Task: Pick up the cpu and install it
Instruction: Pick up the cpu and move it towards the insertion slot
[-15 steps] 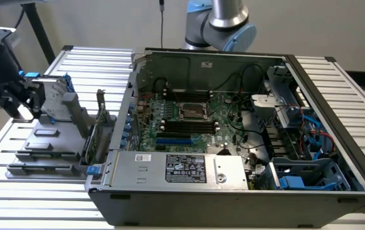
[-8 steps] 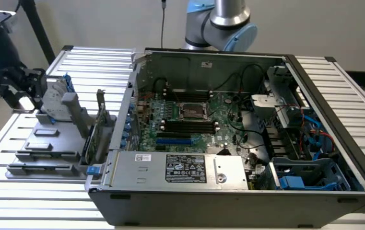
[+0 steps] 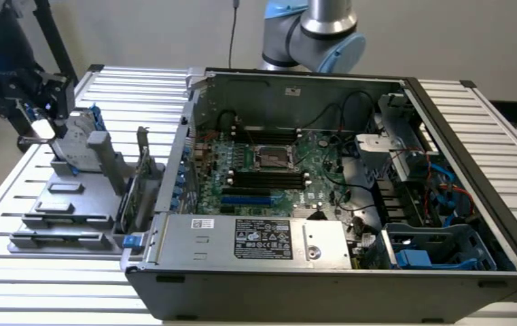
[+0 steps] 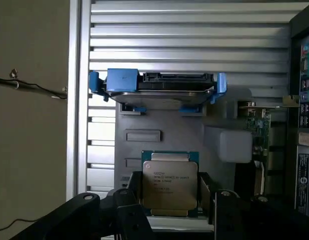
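The cpu [image 4: 169, 182], a small square chip with a shiny metal top and green edge, sits between the two black fingers [image 4: 135, 190] of my gripper [image 4: 169, 202], which is shut on its sides. In the exterior view the gripper [image 3: 39, 121] hangs at the exterior view's left, above the grey parts holder [image 3: 68, 204], with the cpu [image 3: 43, 128] showing as a pale patch at its tip, clear of the holder. The dark metal-framed motherboard socket [image 3: 274, 157] lies inside the open computer case [image 3: 331, 272], well off to the exterior view's right of the gripper.
A silver hard drive in a blue frame [image 4: 157, 86] stands upright on the holder beyond the cpu. An expansion card [image 3: 140, 173] stands at the holder's edge beside the case wall. A power supply [image 3: 249, 239], cables and a drive cage [image 3: 435, 248] crowd the case interior.
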Robot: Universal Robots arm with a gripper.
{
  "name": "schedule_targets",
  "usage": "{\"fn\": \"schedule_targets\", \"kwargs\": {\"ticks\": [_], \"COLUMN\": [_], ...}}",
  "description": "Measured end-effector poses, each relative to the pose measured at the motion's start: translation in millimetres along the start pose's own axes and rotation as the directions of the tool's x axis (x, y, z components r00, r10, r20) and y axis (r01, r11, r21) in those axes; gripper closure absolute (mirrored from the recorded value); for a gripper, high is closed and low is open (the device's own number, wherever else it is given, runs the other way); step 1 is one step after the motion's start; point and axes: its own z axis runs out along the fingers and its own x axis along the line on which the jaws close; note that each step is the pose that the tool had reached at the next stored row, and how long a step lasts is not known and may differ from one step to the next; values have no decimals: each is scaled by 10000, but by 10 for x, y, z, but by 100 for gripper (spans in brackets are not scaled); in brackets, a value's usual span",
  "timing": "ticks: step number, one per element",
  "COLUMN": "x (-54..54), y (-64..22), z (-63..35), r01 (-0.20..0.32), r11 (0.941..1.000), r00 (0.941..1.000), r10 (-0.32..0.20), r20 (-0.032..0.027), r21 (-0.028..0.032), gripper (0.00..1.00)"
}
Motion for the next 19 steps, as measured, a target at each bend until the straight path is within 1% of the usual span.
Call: {"fn": "schedule_targets", "kwargs": {"ticks": [4,12,15,19], "x": [-153,-496,-626,-806], "y": [12,34,38,38], "z": [-192,-560,-639,-683], "r01": [13,32,38,47], "r11": [10000,10000,10000,10000], "r00": [10000,9999,9999,9998], "r10": [-13,-32,-39,-48], "r20": [-32,-133,-158,-171], "r21": [-3,-18,-28,-47], "gripper": [45,45,45,45]}}
